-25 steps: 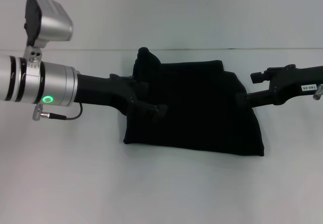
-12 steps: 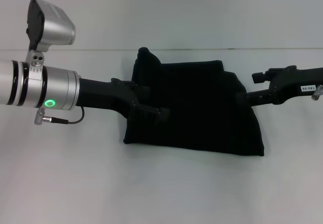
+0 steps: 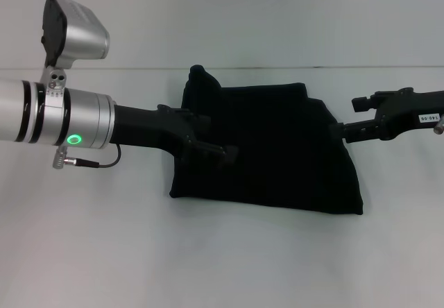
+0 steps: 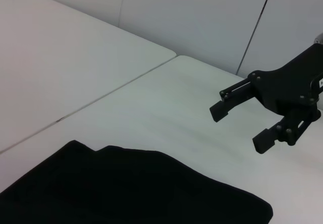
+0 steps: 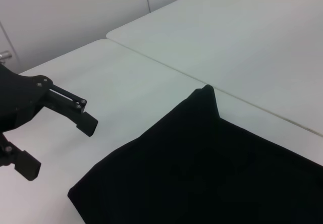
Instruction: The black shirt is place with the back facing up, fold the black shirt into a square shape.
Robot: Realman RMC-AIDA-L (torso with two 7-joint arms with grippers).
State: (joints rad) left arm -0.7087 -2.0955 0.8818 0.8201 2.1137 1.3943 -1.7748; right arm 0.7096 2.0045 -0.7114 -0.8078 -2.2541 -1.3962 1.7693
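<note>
A white table (image 3: pixel 222 252) fills the head view, with a seam running across its upper third. The black shirt (image 3: pixel 270 152) is laid at the centre of the frame as a folded, roughly rectangular bundle, a small peak of cloth raised at its upper left corner. No lettering is seen on it. The left gripper (image 3: pixel 220 150) is reached in from the left edge over the bundle's left side; its fingers are seen spread apart, apparently clear of the cloth. The right gripper (image 3: pixel 347 119) is held at the bundle's right edge, fingers likewise parted and nothing pinched.
</note>
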